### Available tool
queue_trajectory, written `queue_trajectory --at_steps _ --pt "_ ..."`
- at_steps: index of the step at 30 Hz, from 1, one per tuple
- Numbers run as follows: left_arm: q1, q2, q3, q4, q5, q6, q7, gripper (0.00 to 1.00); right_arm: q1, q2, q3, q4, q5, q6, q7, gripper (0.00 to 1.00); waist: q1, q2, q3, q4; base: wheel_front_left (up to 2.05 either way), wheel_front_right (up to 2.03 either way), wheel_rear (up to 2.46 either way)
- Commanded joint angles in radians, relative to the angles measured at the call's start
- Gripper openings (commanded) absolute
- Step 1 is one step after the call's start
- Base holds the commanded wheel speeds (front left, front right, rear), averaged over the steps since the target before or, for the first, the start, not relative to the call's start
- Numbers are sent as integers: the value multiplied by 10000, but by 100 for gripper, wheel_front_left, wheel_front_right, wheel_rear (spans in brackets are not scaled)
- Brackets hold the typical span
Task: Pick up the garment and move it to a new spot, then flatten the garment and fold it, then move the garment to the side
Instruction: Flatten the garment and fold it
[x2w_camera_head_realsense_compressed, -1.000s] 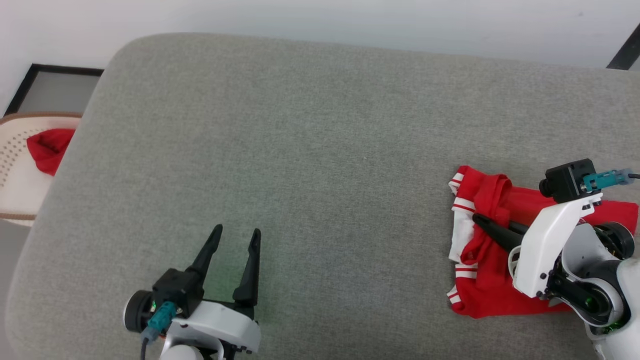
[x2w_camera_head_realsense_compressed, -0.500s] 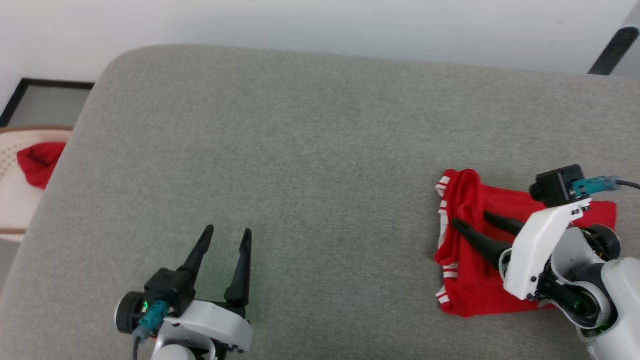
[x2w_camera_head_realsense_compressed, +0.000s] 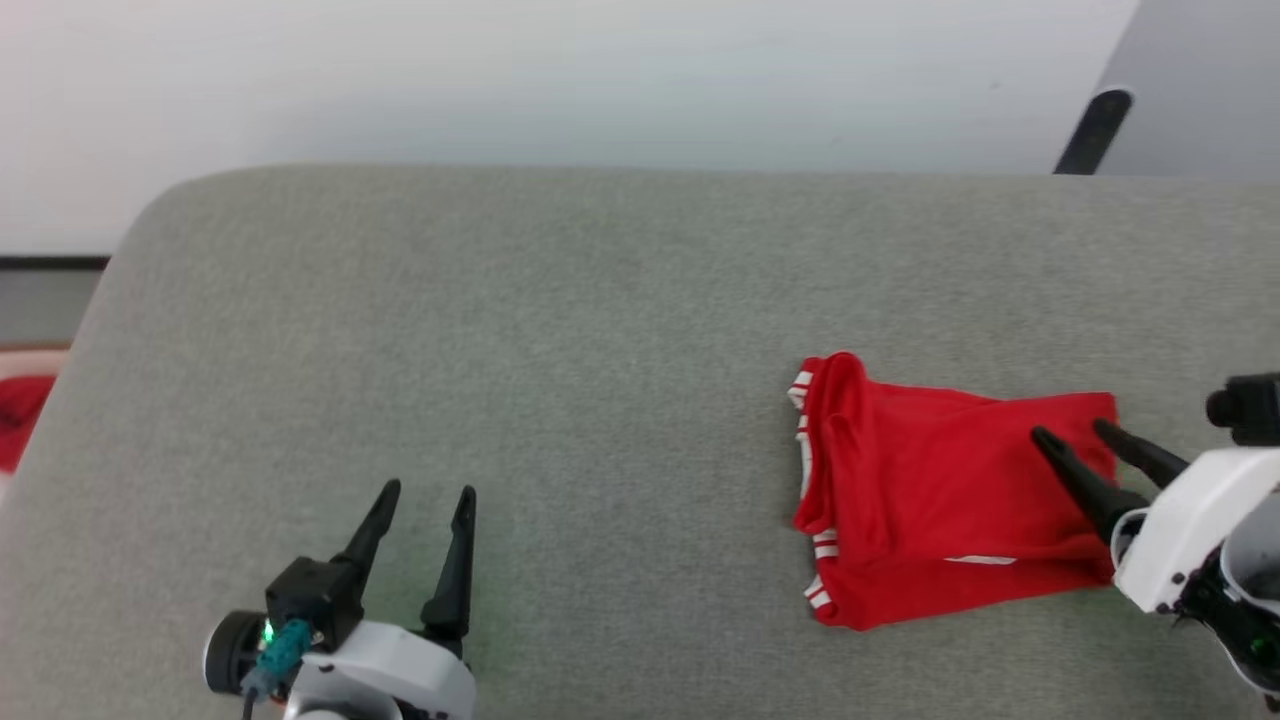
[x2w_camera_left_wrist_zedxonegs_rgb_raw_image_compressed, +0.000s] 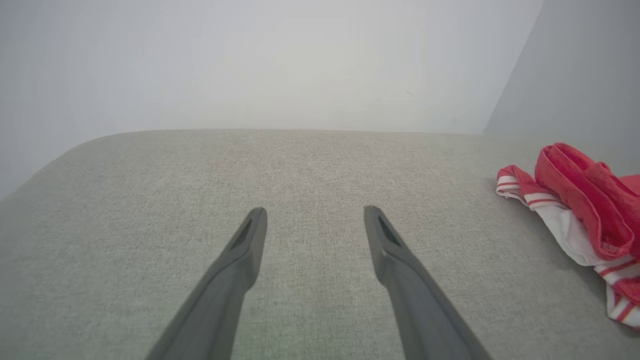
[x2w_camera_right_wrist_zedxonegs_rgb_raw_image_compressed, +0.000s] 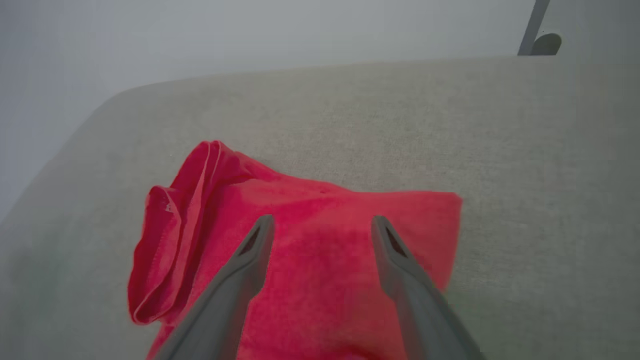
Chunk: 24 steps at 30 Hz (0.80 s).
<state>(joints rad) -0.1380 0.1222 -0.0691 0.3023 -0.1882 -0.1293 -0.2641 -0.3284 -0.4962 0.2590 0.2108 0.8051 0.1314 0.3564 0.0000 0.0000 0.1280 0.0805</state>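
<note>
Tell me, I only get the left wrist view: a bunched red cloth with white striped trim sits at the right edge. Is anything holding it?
Observer: No. The right gripper hangs open over the red fabric jersey, at its plain end, with nothing pinched between its two long dark fingers.
Operator: Is the whole thing in a heap?
Observer: No, the rest lies folded fairly flat on the grey fabric cushion.
Operator: Anything behind it?
Observer: A dark slanted bar stands past the cushion's far right corner.

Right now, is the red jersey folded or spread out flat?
Folded. The red jersey lies as a compact layered rectangle on the grey cushion, with its striped trim bunched along its left edge.
</note>
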Motion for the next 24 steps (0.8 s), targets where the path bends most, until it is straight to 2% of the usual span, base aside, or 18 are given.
queue_trajectory --at_steps 1,9,10,17,24 --pt "206 39 -6 150 -74 -19 3 100 221 -138 17 99 -173 -16 -645 100 0 0 -368 -375 0 0 0" --pt "449 207 82 374 -249 -19 3 100 835 104 -154 668 -295 -14 -3604 100 0 0 -814 -753 0 0 0" --pt "449 207 82 374 -249 -19 3 100 835 104 -154 668 -295 -14 -3604 100 0 0 -814 -753 0 0 0" --pt "802 245 384 37 -145 -6 3 100 1532 169 -249 838 -584 -16 -5388 100 0 0 -1173 -792 0 0 0" --pt "1267 252 598 -398 38 -8 3 100 2372 598 -777 582 -1176 -16 -5998 100 0 0 -1425 -644 0 0 0"
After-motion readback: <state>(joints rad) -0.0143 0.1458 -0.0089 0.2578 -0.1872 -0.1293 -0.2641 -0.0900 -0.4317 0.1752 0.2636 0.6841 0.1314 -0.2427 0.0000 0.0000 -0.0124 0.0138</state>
